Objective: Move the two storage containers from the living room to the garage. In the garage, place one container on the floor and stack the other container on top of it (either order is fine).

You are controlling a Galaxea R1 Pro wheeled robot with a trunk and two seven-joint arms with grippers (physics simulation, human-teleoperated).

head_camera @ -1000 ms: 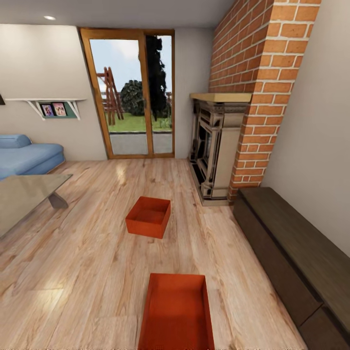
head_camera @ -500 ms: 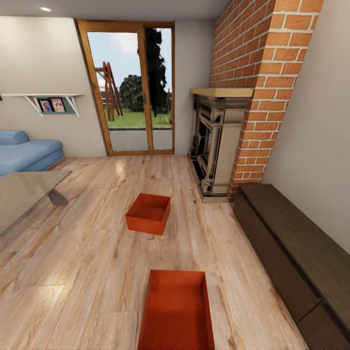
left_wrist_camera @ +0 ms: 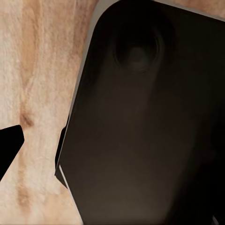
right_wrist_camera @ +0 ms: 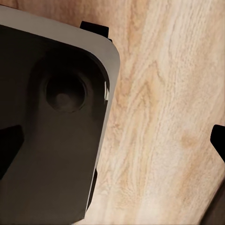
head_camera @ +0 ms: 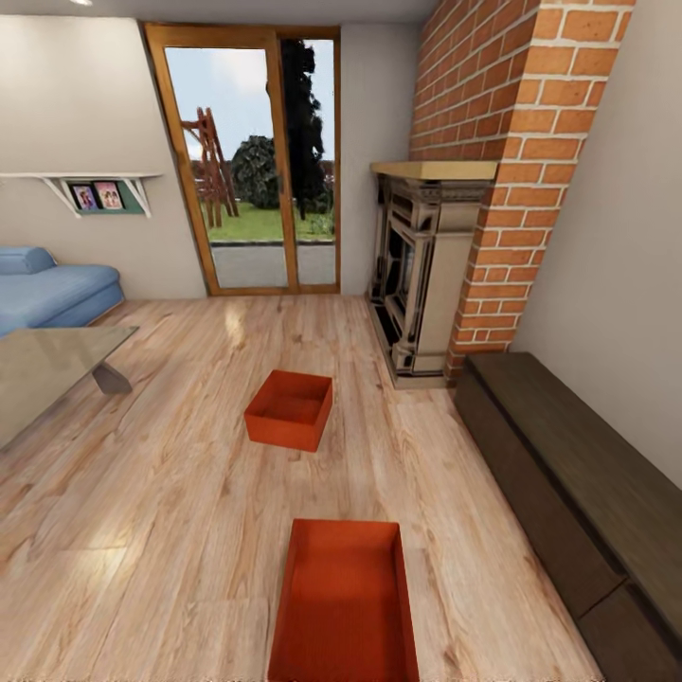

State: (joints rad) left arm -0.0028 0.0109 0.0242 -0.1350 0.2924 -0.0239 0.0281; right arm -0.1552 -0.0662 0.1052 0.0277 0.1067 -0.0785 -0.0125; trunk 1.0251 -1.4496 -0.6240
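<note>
Two storage containers (head_camera: 345, 601) (head_camera: 290, 408) lie lengthwise toward the doors (head_camera: 248, 161).

A red-brick chimney (head_camera: 516, 142) rises at the far right, and a carved stone fireplace surround (head_camera: 421, 275) under a pale mantel stands against its base. Beside the surround, on the back wall, wood-framed glass doors (head_camera: 251, 161) look out on grass, a dark tree and a wooden ladder frame. Further along that wall a white shelf (head_camera: 80, 180) carries a green holder with two small pictures. Below it sits a blue sofa (head_camera: 52, 294), and nearer the camera a glass-topped coffee table (head_camera: 43, 369) stands on a slanted leg. A long dark wooden bench (head_camera: 578, 483) runs along the right-hand wall, starting just beside the brick base.
</note>
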